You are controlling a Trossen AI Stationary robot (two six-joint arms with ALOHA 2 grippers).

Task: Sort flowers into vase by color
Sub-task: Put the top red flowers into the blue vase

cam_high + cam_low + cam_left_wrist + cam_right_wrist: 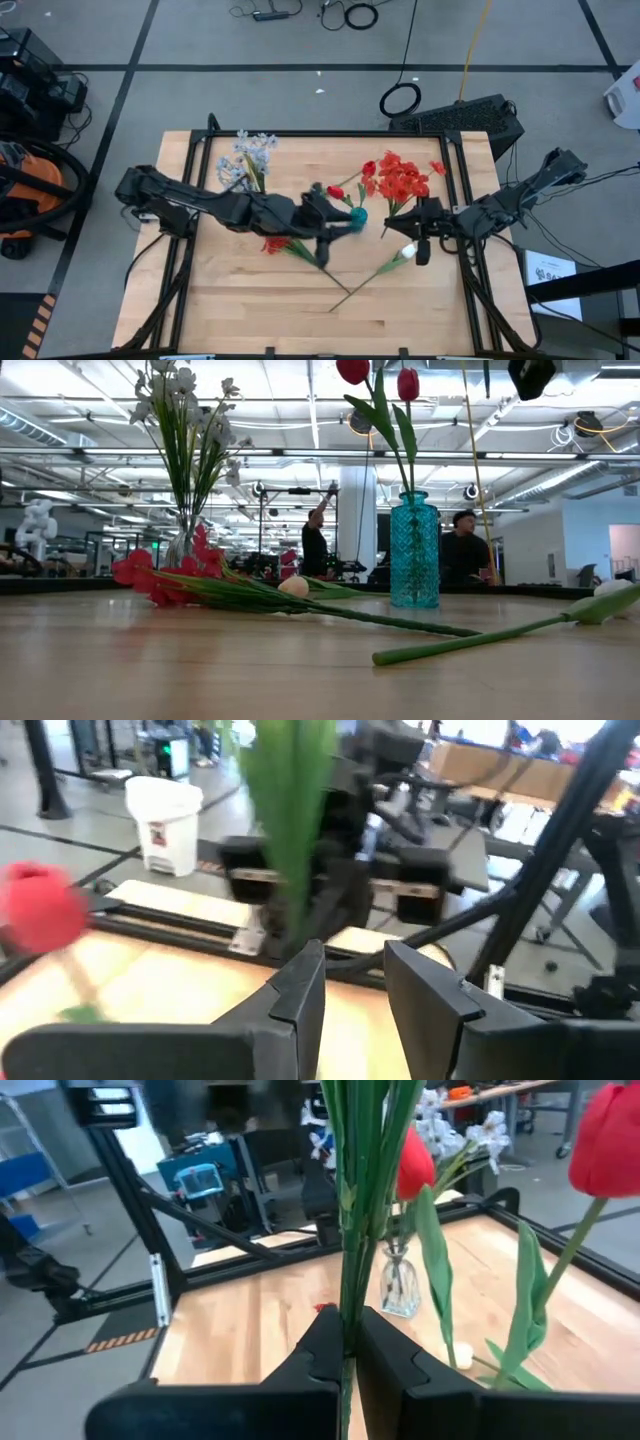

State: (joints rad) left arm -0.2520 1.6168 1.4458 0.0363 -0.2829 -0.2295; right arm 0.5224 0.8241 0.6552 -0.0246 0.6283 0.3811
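Your right gripper is clamped tight on a bundle of green stems, fingers pinched together with the stems running straight up between them; from above, the red cluster spreads just past it near the table's far right. Watch that grip: several thin stems in one pinch, and I'd say one could slide loose or twist as you carry them.

Your left gripper sits parted by a narrow gap, holding nothing, right beside the teal vase with its two red buds. That's close. A careless swing there could tip the vase, which is tall and narrow.

Further out, the clear vase holds the pale blue-white sprays at the far left side. On the wood lie a red spray and a white bud on a long stem. Drag a wrist low and you may sweep those off the table.
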